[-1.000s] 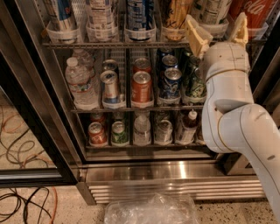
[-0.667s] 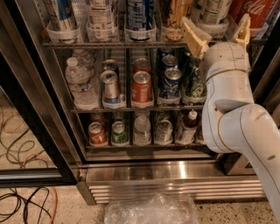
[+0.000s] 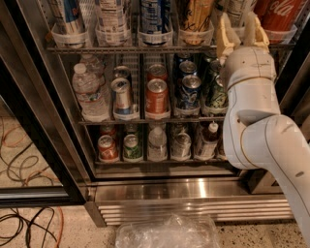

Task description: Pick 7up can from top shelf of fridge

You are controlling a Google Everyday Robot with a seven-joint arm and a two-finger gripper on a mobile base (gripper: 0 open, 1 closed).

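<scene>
The fridge (image 3: 29, 121) stands open, with its top shelf (image 3: 145, 49) of clear cup holders holding tall cans. The 7up can (image 3: 238, 10) shows only as a silver-white lower part, in the holder second from the right, between a yellow can (image 3: 196, 14) and the red Coca-Cola can (image 3: 280, 14). My gripper (image 3: 240, 33) is raised at the front of that holder. Its two tan fingers (image 3: 224, 36) stand apart, one on each side of the 7up can's base. The can still sits in its holder. I cannot tell whether the fingers touch it.
My white arm (image 3: 256, 121) covers the right part of the middle and lower racks. Those racks hold short cans (image 3: 157, 97) and water bottles (image 3: 87, 92). A crumpled clear plastic bag (image 3: 167, 232) lies on the floor in front of the louvred base (image 3: 193, 206). Cables (image 3: 24, 227) lie at the left.
The gripper has stayed at the 7up can's holder. Its fingers were spread wide and tilted; now they stand closer together and upright around the can.
</scene>
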